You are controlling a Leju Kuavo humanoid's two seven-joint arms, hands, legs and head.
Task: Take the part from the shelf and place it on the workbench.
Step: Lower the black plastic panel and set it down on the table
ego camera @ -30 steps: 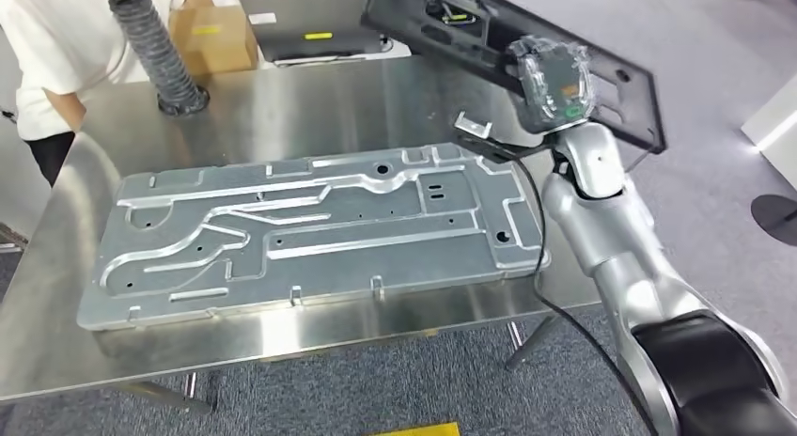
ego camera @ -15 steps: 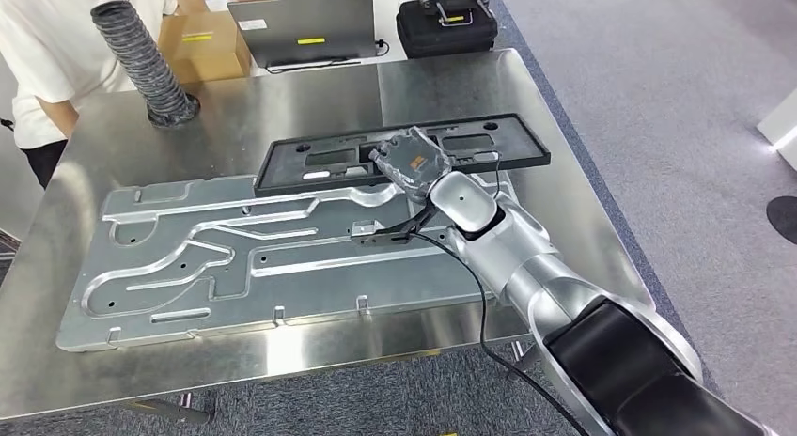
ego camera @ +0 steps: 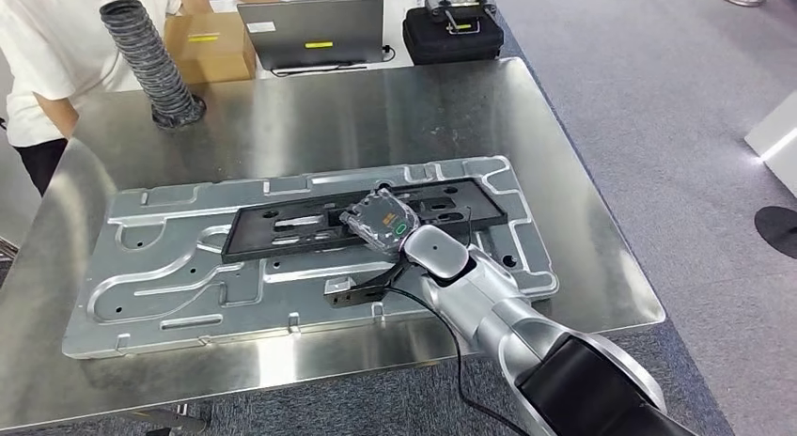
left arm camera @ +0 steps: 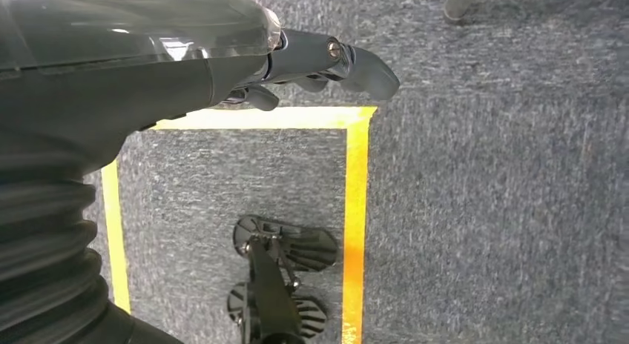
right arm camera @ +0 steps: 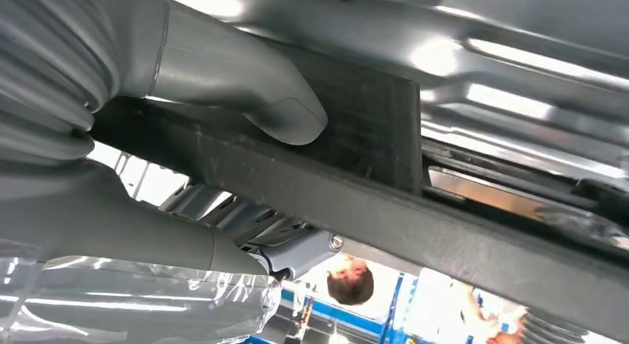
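Observation:
The part is a long black plastic frame (ego camera: 291, 227) with cut-outs. It is held just above the big aluminium plate (ego camera: 169, 276) on the steel workbench (ego camera: 376, 116). My right hand (ego camera: 381, 220), wrapped in clear film, grips the frame near its middle. In the right wrist view the grey thumb (right arm camera: 245, 84) presses on the black frame (right arm camera: 386, 203), with the plate's ribs just beyond. My left hand (left arm camera: 311, 58) hangs over grey carpet, its fingers loosely extended and holding nothing.
A person in a white shirt (ego camera: 47, 51) stands at the bench's far left corner. A ribbed grey hose (ego camera: 155, 65), a cardboard box (ego camera: 209, 46), a laptop (ego camera: 315, 27) and a black case (ego camera: 451, 32) line the far edge. Yellow floor tape (left arm camera: 356, 233) lies under my left hand.
My right hand has carried the black frame down from high at the far right and toward me. The frame is now held just above the aluminium plate. The head camera has also shifted.

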